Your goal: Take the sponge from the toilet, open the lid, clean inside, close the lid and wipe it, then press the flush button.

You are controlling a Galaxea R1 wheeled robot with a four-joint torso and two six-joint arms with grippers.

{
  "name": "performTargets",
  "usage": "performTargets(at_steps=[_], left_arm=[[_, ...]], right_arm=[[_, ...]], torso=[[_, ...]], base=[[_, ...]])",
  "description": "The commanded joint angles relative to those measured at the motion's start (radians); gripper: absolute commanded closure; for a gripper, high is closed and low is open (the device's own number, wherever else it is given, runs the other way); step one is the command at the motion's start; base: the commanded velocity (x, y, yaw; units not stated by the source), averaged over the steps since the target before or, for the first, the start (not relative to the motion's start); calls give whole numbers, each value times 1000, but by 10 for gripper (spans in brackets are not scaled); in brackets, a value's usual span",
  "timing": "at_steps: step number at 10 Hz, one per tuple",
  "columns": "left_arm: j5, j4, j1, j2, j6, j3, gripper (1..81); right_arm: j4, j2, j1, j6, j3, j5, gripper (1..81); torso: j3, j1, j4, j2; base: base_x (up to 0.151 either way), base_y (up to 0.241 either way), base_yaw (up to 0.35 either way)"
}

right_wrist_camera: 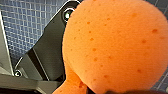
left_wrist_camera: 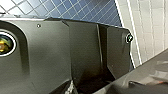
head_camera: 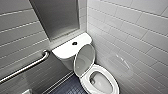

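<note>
Sponge (right_wrist_camera: 112,47) is hanging clamped in my right claw (right_wrist_camera: 83,90) over the blue tiled floor (right_wrist_camera: 30,25); the lid (head_camera: 84,59) is standing up by the tank (head_camera: 67,50); left claw (left_wrist_camera: 150,82), I can't tell.

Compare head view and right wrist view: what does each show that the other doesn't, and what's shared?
Head view: the toilet, the lid raised toward the tank, the flush button on the tank top, a grab bar, white wall tiles. Right wrist view: the sponge, orange, close to the camera. Shared: the dark small-tiled floor.
</note>
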Motion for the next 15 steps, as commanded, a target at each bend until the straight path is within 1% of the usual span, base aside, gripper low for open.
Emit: performTargets(at_steps=[1,2,3,4,5,6,8,9,10,11,13,14,15], left_arm=[[76,-80,-79,-53,-9,92,10],[88,-120,-114,-70,-11,109,10],[98,-170,-157,-86,-11,117,10],[136,-222,-205,-104,-11,130,10],[154,-268,-246,-119,-11,140,10],[156,-302,-280,-135,-11,149,10],[156,-375,-362,-156,-11,155,10],[170,-430,-416,-170,-11,160,10],[190,-475,-473,-178,-11,163,10],[194,-516,-536,-182,-12,160,10],[193,-613,-640,-185,-12,148,10],[181,-686,-683,-182,-20,126,10],[176,-749,-725,-182,-20,109,10]], right_arm=[[-57,100,-86,13,-161,-59,811],[-42,152,-109,14,-230,-62,811],[-17,198,-127,2,-306,-59,811],[54,245,-140,-22,-376,-54,811],[147,287,-147,-145,-424,-56,811],[277,299,-154,-284,-421,-60,811],[547,293,-157,-601,-360,-72,811],[675,283,-144,-748,-331,-119,811],[737,270,-137,-823,-303,-140,811],[739,256,-131,-823,-283,-149,811],[713,235,-127,-831,-222,-137,811],[661,230,-126,-832,-200,-135,811],[587,236,-127,-834,-202,-135,811]], torso=[[0,0,0,0],[0,0,0,0],[0,0,0,0],[0,0,0,0],[0,0,0,0],[0,0,0,0],[0,0,0,0],[0,0,0,0],[0,0,0,0],[0,0,0,0],[0,0,0,0],[0,0,-1,0],[0,0,-1,0]], base=[[0,0,0],[0,0,0],[0,0,0],[0,0,0],[0,0,0],[0,0,0],[0,0,0],[0,0,0],[0,0,0],[0,0,0],[0,0,0],[0,0,0],[0,0,0]])
